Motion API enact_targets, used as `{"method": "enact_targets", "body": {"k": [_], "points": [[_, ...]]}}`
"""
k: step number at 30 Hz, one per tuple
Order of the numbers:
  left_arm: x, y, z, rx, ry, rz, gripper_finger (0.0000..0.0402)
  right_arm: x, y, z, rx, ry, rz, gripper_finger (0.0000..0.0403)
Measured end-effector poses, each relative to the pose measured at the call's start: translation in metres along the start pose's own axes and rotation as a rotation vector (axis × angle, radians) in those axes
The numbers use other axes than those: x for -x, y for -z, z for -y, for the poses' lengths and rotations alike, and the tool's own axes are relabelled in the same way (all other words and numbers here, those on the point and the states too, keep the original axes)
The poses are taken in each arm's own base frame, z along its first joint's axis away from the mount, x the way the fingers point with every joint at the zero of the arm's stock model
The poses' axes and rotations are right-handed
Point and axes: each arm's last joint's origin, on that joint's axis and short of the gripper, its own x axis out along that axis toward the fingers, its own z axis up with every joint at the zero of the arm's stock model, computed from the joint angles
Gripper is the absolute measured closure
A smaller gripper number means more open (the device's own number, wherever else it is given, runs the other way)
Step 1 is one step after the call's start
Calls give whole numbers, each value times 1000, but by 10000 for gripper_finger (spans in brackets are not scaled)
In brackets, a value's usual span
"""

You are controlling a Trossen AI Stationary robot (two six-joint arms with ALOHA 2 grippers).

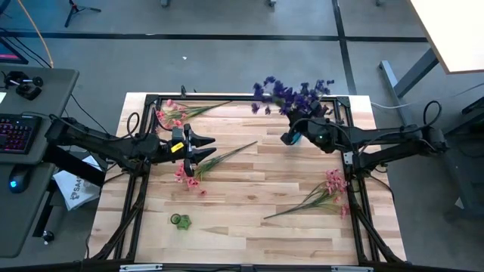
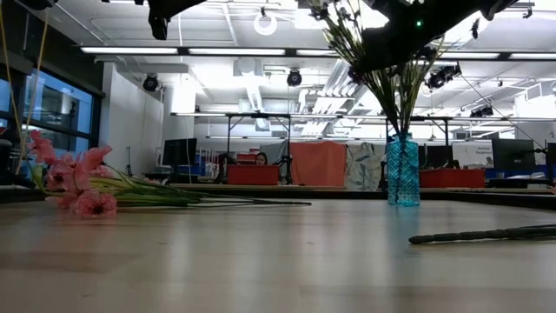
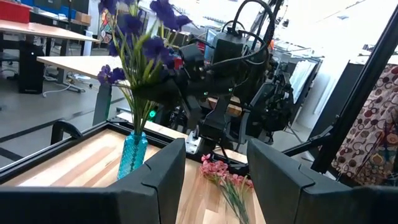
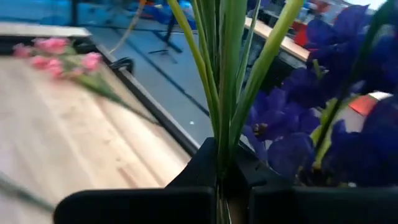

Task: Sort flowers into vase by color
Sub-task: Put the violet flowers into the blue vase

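The desk point(image 1: 249, 204) is a pale butcher-block top of narrow wooden planks, edged by a black metal frame and standing on a grey floor. Beyond it lies a big open workshop with white ceiling ducts, strip lights and more benches.

A blue textured glass vase point(image 2: 402, 169) stands upright near the far right corner, already holding purple flowers point(image 1: 291, 94) on thin green stems. Pink flowers lie flat in three places: one sprig point(image 1: 178, 112) at the far left corner, one point(image 1: 198, 168) near the middle left, one point(image 1: 321, 195) by the right edge. Their blossoms are small and soft-looking, the stems long and wiry. A small green ring-shaped item point(image 1: 180, 221) rests on the near left boards.

The right gripper point(image 4: 221, 193) hovers at the vase, its dark fingers pressed together on a bundle of green stems. The left gripper point(image 1: 203, 147) hangs above the middle-left pink sprig, fingers point(image 3: 165, 177) apart and holding nothing.
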Motion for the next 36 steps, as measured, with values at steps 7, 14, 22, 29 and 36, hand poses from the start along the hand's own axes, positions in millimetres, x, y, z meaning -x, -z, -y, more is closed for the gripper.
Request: {"method": "enact_targets", "body": {"k": [7,14,22,29,36], "points": [[0,0,0,0,0,0,241,0,-2,2,-70,61,14,403],[0,0,0,0,0,0,241,0,-1,4,-206,134,11,403],[0,0,0,-2,-3,-4,241,1,3,6,-337,230,-4,403],[0,2,-1,-11,-15,-22,241,-2,6,4,-417,285,2,403],[0,3,-1,-12,-17,-25,241,-16,15,-11,-421,293,-27,403]]}}
